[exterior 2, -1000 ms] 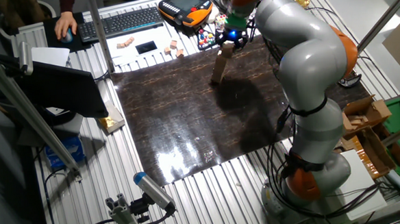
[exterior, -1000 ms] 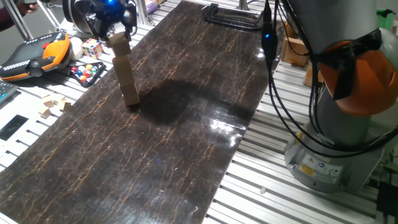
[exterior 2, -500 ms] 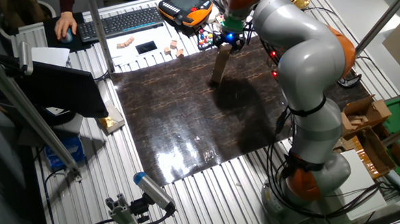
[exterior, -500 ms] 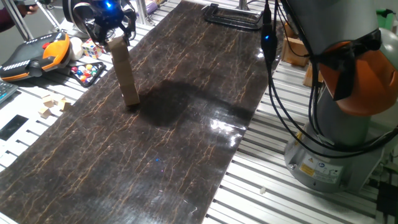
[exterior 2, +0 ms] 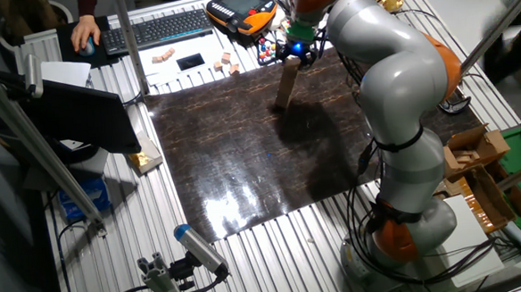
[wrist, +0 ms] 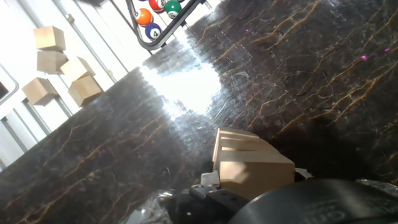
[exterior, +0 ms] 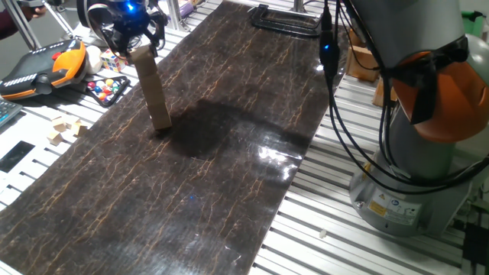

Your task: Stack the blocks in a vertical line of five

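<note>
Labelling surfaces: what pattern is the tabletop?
Dark tabletop with thin golden veins, marble-like; hand view shows it best.

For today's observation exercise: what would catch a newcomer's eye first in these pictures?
The tall leaning column of light tan wooden blocks near the far left edge of the dark marbled tabletop, with the black two-finger gripper right at its top. Then the big grey-and-orange robot arm looming over the table.

tan blocks (exterior: 154, 85), dark gold-veined mat (exterior: 229, 153)
</note>
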